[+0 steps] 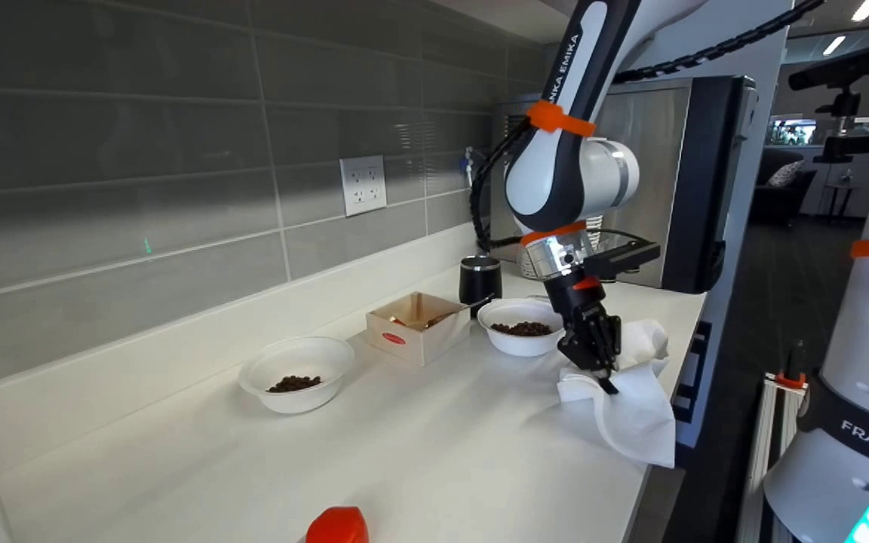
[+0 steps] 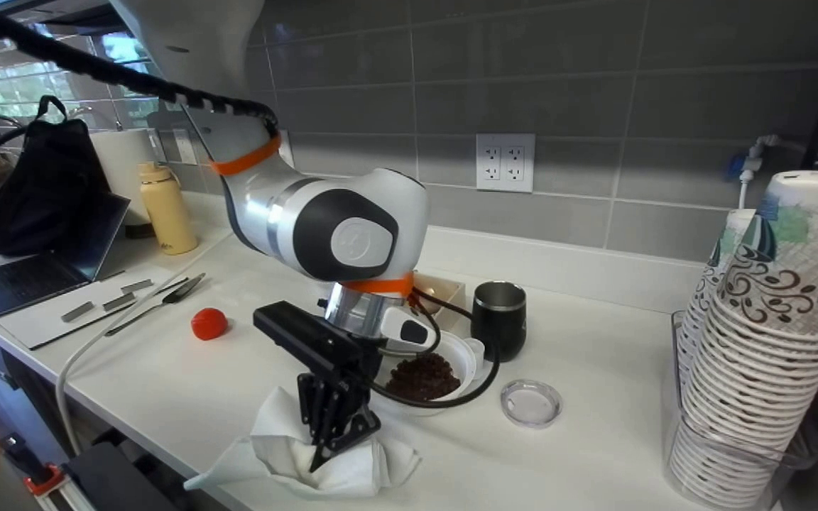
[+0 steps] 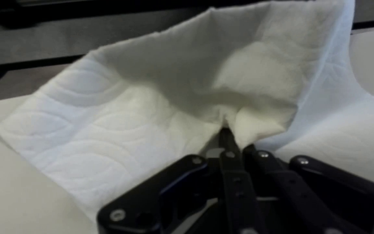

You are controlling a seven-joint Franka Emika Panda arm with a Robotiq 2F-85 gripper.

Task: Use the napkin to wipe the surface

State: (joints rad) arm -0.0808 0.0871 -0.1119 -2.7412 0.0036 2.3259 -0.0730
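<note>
One napkin (image 1: 640, 411), long axis unclear, points a corner past the countertop (image 1: 434, 452); the closed hand (image 1: 607, 383) pinches it.

In the wrist view the tips of the gripper (image 3: 238, 143) are a dark blur, partly lost in creases of the napkin (image 3: 109, 139), which spills off the top and right edges! In an exterior view the arm (image 2: 352, 234) blocks part of a bowl (image 2: 460, 355) and of the box (image 2: 455, 292), while the right edge clips the paper cups (image 2: 789, 277). In an exterior view the bottom edge slices a red object (image 1: 338, 526), the right edge bites into the robot base (image 1: 864, 362), and the box's red label (image 1: 394, 338) is too small to read! The bench (image 1: 442, 467) runs off both exterior views.
</note>
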